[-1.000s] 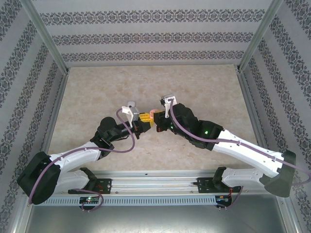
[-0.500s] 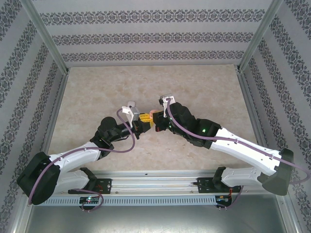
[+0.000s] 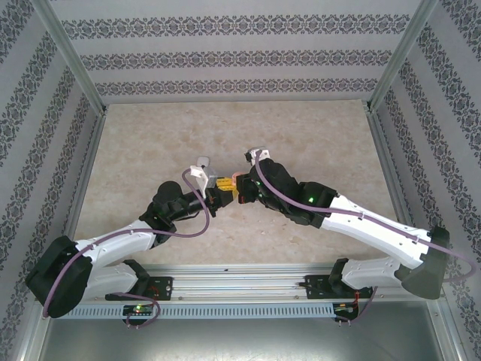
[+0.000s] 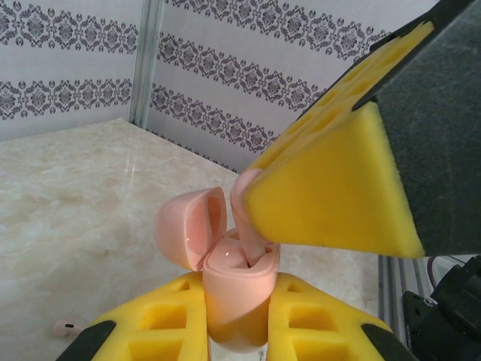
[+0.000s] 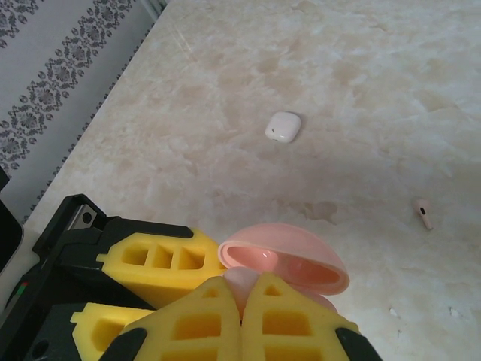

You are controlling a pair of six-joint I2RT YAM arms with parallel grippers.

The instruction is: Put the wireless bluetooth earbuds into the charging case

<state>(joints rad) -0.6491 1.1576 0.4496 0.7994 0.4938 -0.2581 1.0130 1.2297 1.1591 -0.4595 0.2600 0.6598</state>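
While my left tool clamps its yellow pads on both sides of the pink case, the case stands upright between them. Its lid is swung open and tipped back to the left in the left wrist view. The base of the case hangs well above the bench. My right tool comes in from the opposite side with its pads squeezed narrow. It pinches a pale pink earbud at the very tips. The lower end of that earbud dips into the open mouth of the case, but I cannot tell how deep it sits or whether it is seated in its socket. In the top view my two tools meet tip to tip near the middle of the bench, with the case between them. Two more pieces lie loose on the bench. A pink earbud lies on its side, well apart from the case, off to the right in the right wrist view. A white earbud case lies farther out beyond the lid, well apart from the pink one and from both tools.
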